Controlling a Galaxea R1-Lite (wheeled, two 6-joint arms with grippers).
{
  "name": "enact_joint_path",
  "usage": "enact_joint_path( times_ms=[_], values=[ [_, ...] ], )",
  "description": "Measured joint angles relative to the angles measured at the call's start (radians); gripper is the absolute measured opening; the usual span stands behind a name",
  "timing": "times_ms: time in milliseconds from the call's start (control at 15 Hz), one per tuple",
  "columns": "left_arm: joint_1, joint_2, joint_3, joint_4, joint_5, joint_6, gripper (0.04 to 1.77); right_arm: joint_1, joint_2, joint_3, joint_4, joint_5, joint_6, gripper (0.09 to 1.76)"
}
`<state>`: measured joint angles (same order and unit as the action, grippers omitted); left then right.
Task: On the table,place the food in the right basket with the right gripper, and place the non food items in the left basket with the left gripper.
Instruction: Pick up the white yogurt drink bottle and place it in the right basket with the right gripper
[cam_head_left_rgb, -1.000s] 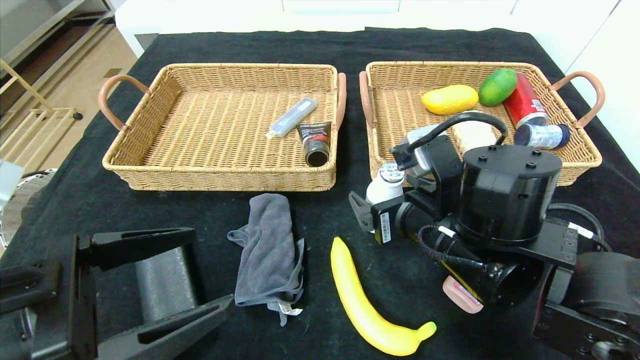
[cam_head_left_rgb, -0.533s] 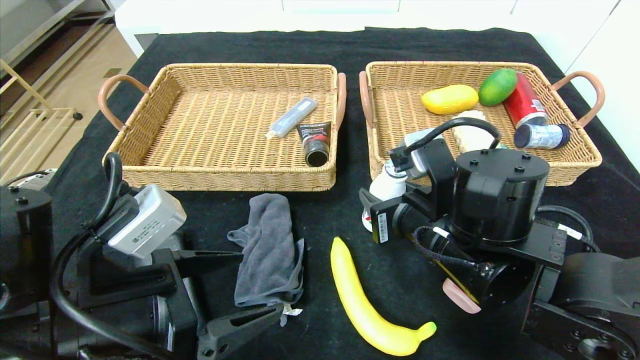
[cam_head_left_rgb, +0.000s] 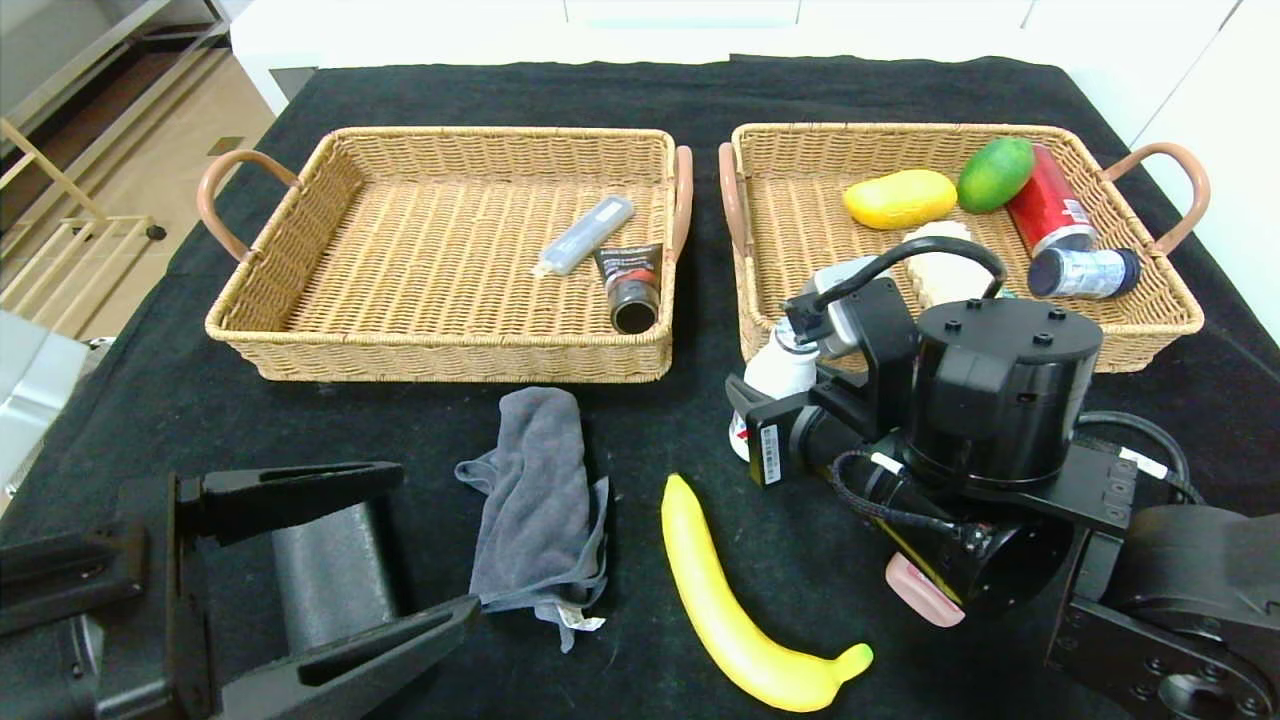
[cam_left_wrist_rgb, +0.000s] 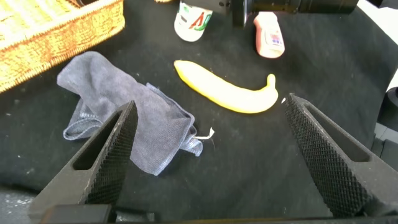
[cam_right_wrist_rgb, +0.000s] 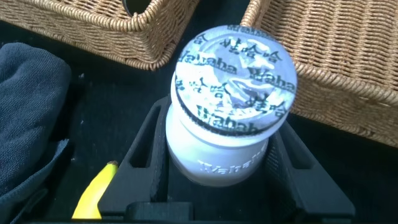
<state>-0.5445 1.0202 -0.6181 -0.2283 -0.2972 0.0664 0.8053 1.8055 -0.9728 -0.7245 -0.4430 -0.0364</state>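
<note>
My right gripper (cam_head_left_rgb: 752, 425) is shut on a white Wahaha drink bottle (cam_head_left_rgb: 778, 372), held tilted just in front of the right basket (cam_head_left_rgb: 1150, 335). The right wrist view shows the bottle (cam_right_wrist_rgb: 233, 99) between the two fingers of that gripper (cam_right_wrist_rgb: 217, 158). My left gripper (cam_head_left_rgb: 435, 540) is open and empty at the near left, beside a crumpled grey cloth (cam_head_left_rgb: 540, 500). In the left wrist view this gripper (cam_left_wrist_rgb: 210, 106) hovers above the cloth (cam_left_wrist_rgb: 118, 112) and a yellow banana (cam_left_wrist_rgb: 224, 87). The banana (cam_head_left_rgb: 730, 610) lies in front of the right arm.
The left basket (cam_head_left_rgb: 300, 335) holds a grey tube (cam_head_left_rgb: 585, 235) and a black tube (cam_head_left_rgb: 630, 285). The right basket holds a yellow mango (cam_head_left_rgb: 900, 198), a green fruit (cam_head_left_rgb: 995, 172), a red can (cam_head_left_rgb: 1048, 205), another can (cam_head_left_rgb: 1085, 270) and bread (cam_head_left_rgb: 945, 268). A pink item (cam_head_left_rgb: 920, 590) lies under the right arm.
The bottle now sits tilted in the right gripper, its base showing. The left arm swung up toward the cloth, then drew back to the near left.
</note>
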Motion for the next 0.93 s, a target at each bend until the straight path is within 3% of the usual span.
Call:
enact_joint_path(
  times_ms=[600,933],
  values=[
    [0.000,-0.013,0.000,-0.001,0.000,0.001,1.72,0.007,-0.010,-0.004,0.016,0.002,-0.009,0.90],
    [0.001,-0.024,-0.001,-0.002,0.001,0.003,1.72,0.036,-0.085,-0.022,0.096,0.001,-0.025,0.89]
  ],
)
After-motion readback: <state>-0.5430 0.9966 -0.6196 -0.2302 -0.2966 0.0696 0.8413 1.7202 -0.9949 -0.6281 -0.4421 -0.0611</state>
